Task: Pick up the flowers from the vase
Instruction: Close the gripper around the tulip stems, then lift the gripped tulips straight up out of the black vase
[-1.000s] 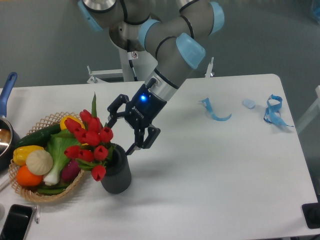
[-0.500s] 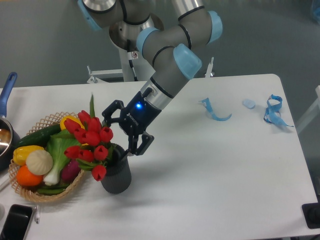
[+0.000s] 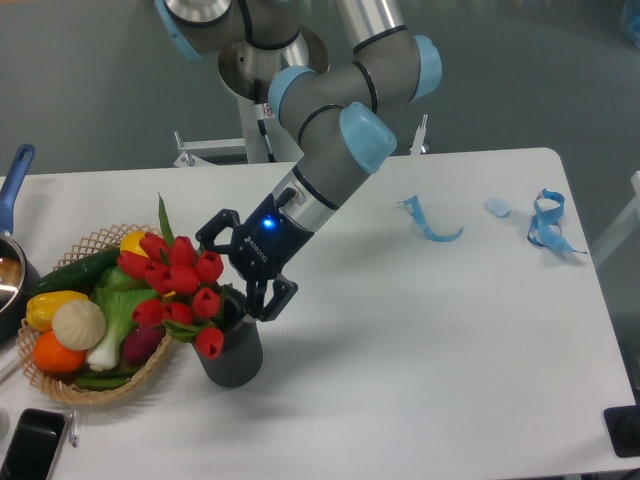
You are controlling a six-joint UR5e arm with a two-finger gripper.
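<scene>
Just beside the flowers (image 3: 178,288), end effector (image 3: 238,268) spread wide.

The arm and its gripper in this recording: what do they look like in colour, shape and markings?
The arm is made of grey metallic tubes joined by rounded joints with light blue caps. A small white label with a red mark sits on the lower column. The gripper is black, with two jointed linkage fingers and a glowing blue light on its body. No loose cables are visible along the arm.

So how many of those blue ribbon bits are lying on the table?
3: a curled blue strip mid-table, a small pale blue piece further right, and a tangled blue loop near the right edge.
</scene>
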